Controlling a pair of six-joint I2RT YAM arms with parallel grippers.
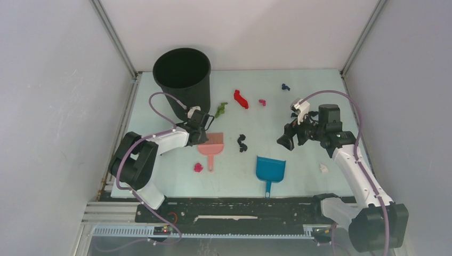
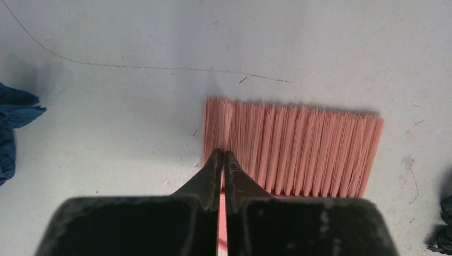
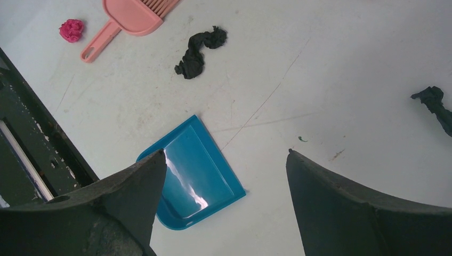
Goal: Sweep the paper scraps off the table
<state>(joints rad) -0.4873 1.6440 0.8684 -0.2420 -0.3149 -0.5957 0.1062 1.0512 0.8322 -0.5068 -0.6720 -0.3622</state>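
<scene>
Item 1. My left tool [image 1: 198,130]: pressed together at the bristle end of the pink plastic hand brush [image 1: 211,143], left of the blue plastic dustpan [image 1: 270,169]. I cannot tell if it grips the brush.

Item 2. My right tool [image 1: 285,141]: spread wide above the desk, beyond-right of the dustpan, probably to take it.

Item 3. Dustpan: holds nothing.

Item 4. Tall black cylindrical bin [image 1: 186,93], far beyond-left of the dustpan: interior dark, contents unseen.

Item 5. Crumpled coloured paper scraps [image 1: 242,143]: all loose on the pale mint desk [image 1: 234,181], the black one nearest the dustpan.

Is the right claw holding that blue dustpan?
No, the blue dustpan lies flat on the table, and the right gripper near it is open, touching nothing.
</scene>
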